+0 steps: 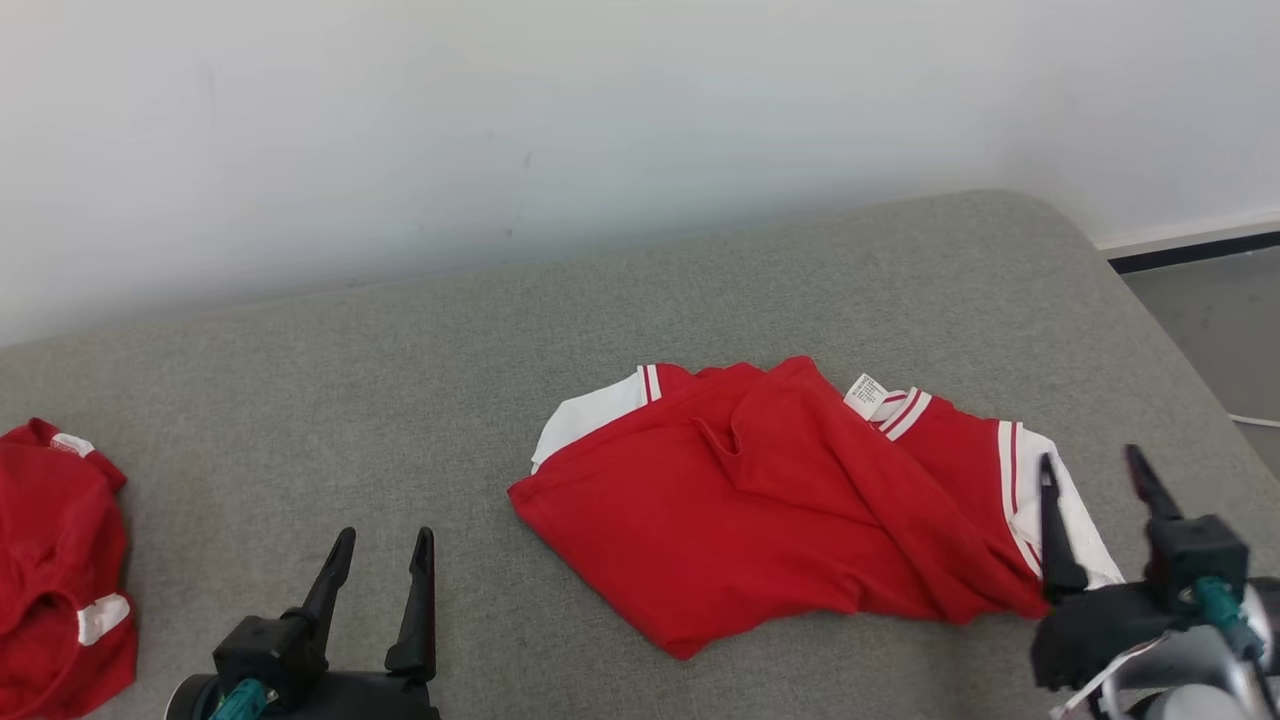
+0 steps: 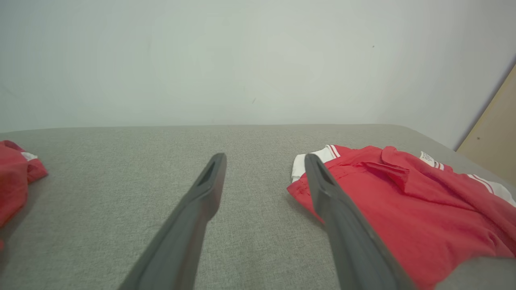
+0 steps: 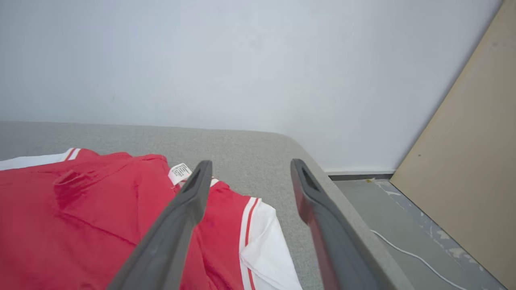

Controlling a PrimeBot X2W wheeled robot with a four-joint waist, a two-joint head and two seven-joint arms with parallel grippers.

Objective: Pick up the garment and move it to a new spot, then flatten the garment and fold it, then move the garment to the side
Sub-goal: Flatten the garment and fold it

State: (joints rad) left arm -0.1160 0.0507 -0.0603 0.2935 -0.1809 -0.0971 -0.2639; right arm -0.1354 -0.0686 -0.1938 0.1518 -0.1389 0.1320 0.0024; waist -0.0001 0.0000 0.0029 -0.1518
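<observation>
Looking down over the grey fabric-covered bench (image 1: 300,420), I see the red cloth garment (image 1: 780,500) lying on its top in a loose, partly folded shape. It is creased across the middle, and white sleeve ends trimmed with red stripes show at its far left corner and at its right end. A small white care label (image 1: 866,393) sticks up at the garment's far edge.

My right hand (image 1: 1089,457) is at the garment's right end, its two long dark fingers spread wide with nothing between them. One finger stands over the white sleeve (image 1: 1095,545) and the other just past the garment, over bare bench; whether the first one touches the cloth I cannot tell.

My left hand (image 1: 385,537) is on the near side, left of the garment and apart from it, over bare grey fabric. Its fingers are also spread wide and hold nothing.

A second red cloth bundle (image 1: 55,570) with white patches lies well apart from the garment, far to its left. Behind the garment rises a pale plain wall (image 1: 600,130). To the garment's right, past the bench's rounded corner, a thin white cable (image 3: 407,253) runs over the grey floor (image 1: 1215,320) beside a beige flat board (image 3: 463,161).
</observation>
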